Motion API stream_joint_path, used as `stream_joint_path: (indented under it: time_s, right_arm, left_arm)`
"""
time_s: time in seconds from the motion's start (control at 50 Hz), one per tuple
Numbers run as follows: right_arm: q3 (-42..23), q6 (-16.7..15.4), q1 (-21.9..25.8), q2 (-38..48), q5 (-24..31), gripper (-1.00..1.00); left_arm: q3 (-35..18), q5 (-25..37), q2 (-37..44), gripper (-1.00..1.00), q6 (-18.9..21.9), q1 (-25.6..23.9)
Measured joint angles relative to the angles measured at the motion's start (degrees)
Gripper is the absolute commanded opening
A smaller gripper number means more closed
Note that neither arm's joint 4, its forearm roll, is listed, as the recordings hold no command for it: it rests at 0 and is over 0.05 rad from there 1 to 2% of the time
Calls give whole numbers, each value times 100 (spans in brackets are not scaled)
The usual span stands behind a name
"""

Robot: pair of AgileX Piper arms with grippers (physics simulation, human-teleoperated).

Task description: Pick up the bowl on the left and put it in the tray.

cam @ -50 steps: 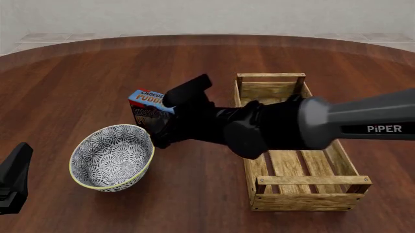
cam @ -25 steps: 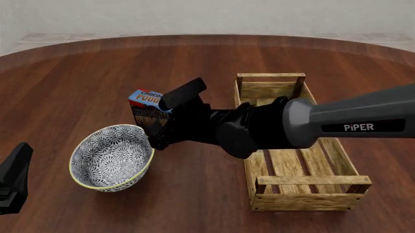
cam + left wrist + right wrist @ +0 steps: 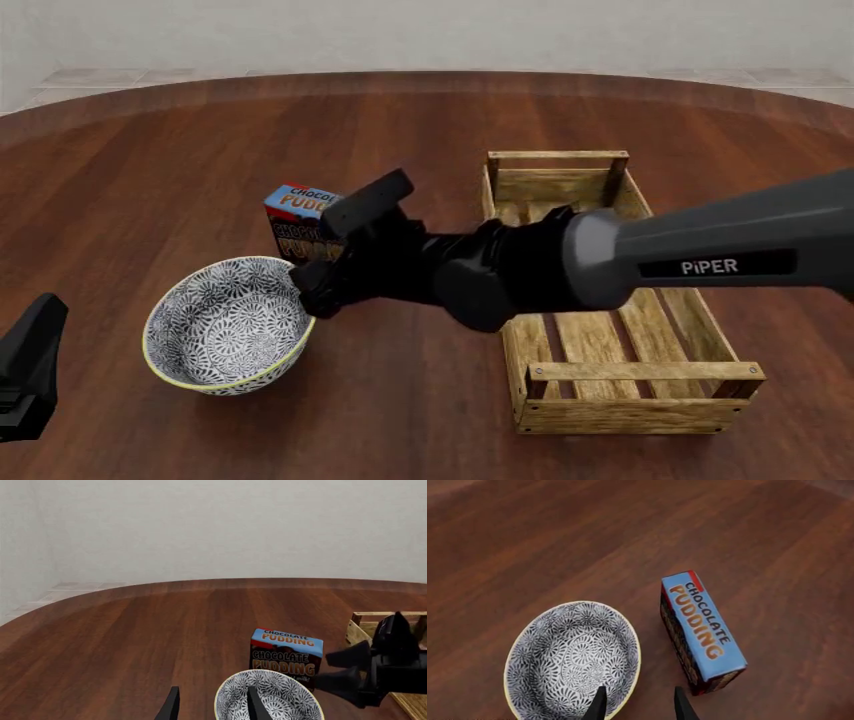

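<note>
The bowl (image 3: 231, 325) sits on the table (image 3: 160, 170) left of the tray (image 3: 607, 300), with a pudding box (image 3: 304, 222) standing just behind it. The right gripper (image 3: 315, 286) reaches across from the right, fingers spread above the bowl's back-right rim, one fingertip (image 3: 599, 705) over the inside and the other outside. The left gripper (image 3: 210, 706) hangs spread at the table's near-left edge, holding nothing.

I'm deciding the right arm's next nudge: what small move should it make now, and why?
Probably ease the right gripper straight down. Its jaws stand open astride the bowl rim on the side nearest the pudding box, one finger inside, one outside, not yet closed. Lowering should seat the rim deeper before closing; the tray waits beyond.
</note>
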Motion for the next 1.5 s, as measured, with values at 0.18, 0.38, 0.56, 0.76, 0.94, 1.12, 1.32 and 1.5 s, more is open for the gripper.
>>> stream_joint_path:
  time_s: [0.18, 0.38, 0.56, 0.76, 0.94, 1.12, 1.32, 1.5]
  right_arm:
    - [-30, -12, 36, 66, -22, 100]
    - [-86, -18, 58, 138, -32, 100]
    - [-162, -18, 50, 216, -29, 100]
    - [-227, -10, 41, 289, -32, 100]
    - [-287, 14, 11, 360, -43, 100]
    - [-351, 42, -18, 454, -55, 100]
    - [-424, 34, -49, 539, -36, 100]
    - [-461, 15, -53, 600, -19, 100]
  left_arm:
    - [0, 0, 0, 100, 0, 0]
    - [0, 0, 0, 100, 0, 0]
    - [0, 0, 0, 100, 0, 0]
    - [0, 0, 0, 100, 0, 0]
    - [0, 0, 0, 100, 0, 0]
    - [0, 0, 0, 100, 0, 0]
    - [0, 0, 0, 100, 0, 0]
    - [0, 0, 0, 100, 0, 0]
